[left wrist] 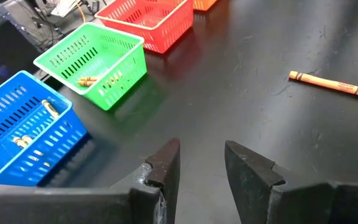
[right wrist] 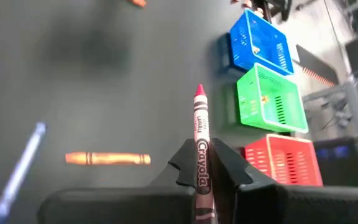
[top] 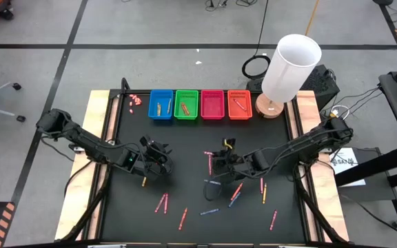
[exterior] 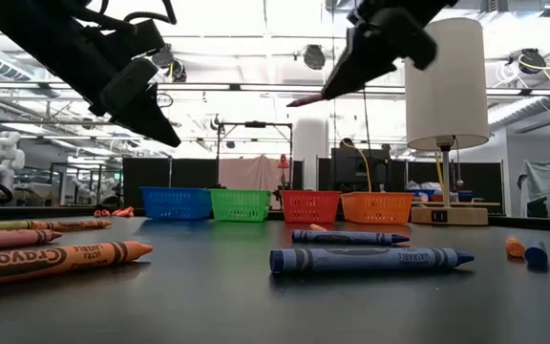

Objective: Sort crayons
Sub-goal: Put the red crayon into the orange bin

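The right gripper (right wrist: pixel 201 165) is clamped on a thin pink wax crayon (right wrist: pixel 199 134), lifted up. Left gripper (left wrist: pixel 201 165) fingers apart, empty. A few crayons sit in the plastic baskets ahead; many loose ones wait below.

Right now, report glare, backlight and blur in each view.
Low view: bright ceiling backlights both arms into silhouettes; nearest orange crayon is soft. High view: lamp shade is blown out white. Right wrist view: blue crayon is blurred. Left wrist view: table shows sheen.

The left gripper (left wrist: pixel 201 165) is hovering above the table's left half, its fingers standing apart and empty. The right gripper (right wrist: pixel 202 168) is hanging raised over the table's middle, its fingers clamping a pink crayon (right wrist: pixel 200 134).
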You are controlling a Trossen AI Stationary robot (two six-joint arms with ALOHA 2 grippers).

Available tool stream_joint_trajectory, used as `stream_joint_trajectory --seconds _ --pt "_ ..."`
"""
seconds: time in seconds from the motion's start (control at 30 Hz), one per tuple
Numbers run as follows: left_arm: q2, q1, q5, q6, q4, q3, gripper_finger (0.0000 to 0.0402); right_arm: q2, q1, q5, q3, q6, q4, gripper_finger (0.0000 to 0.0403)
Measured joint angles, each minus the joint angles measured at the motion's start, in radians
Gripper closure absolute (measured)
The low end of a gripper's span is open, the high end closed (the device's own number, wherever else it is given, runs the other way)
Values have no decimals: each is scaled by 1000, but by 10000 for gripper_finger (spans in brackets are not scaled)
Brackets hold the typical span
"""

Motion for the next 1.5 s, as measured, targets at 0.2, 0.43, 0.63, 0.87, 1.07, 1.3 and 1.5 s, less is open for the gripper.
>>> stream_joint_trajectory --seconds 0.2,0.43,0.63,0.87,1.07,1.3,1.5 --pt "0 0 1 0 2 0 276 -8 -3 0 0 -168 -99 399" --pt "0 0 0 0 7 0 276 -8 -19 0 0 -229 -98 399" --pt "0 0 1 0 7 0 276 -8 -20 0 0 -211 -100 399" --pt "0 0 4 0 7 0 276 -8 -20 3 0 -153 -139 399" --pt "0 0 5 0 7 0 276 -8 -22 42 0 -80 -151 399" --pt "0 0 5 -1 7 0 276 -8 -28 212 0 55 -183 399" --pt "0 0 5 0 7 0 276 -8 -58 283 -5 261 -203 399"
